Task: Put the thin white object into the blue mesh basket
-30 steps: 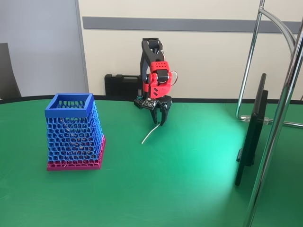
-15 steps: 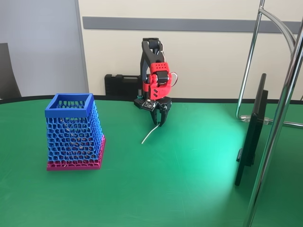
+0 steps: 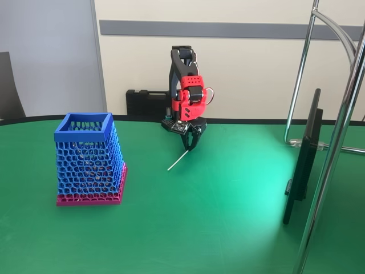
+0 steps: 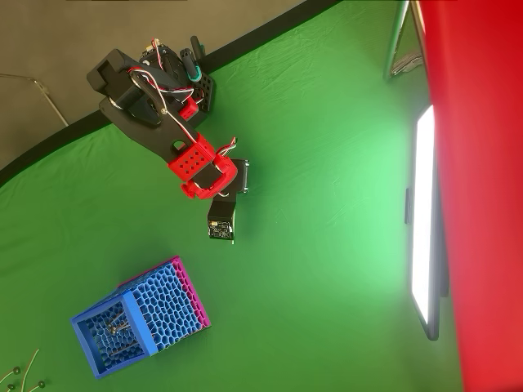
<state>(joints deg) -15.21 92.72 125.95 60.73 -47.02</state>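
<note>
In the fixed view, one tall blue honeycomb-mesh basket (image 3: pixel 88 158) with a magenta base stands upright on the green table (image 3: pixel 228 228); its contents are hard to make out through the mesh. The red-and-black gripper (image 3: pixel 190 142) is pinched on the top end of the single thin white strip (image 3: pixel 177 161), which slants down-left.

In the overhead view, the basket (image 4: pixel 139 317) holds a few thin pieces, too small to count. The arm hides the strip.

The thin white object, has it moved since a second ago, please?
Yes. The thin white object has shifted slightly, pinched in the tool.
</note>
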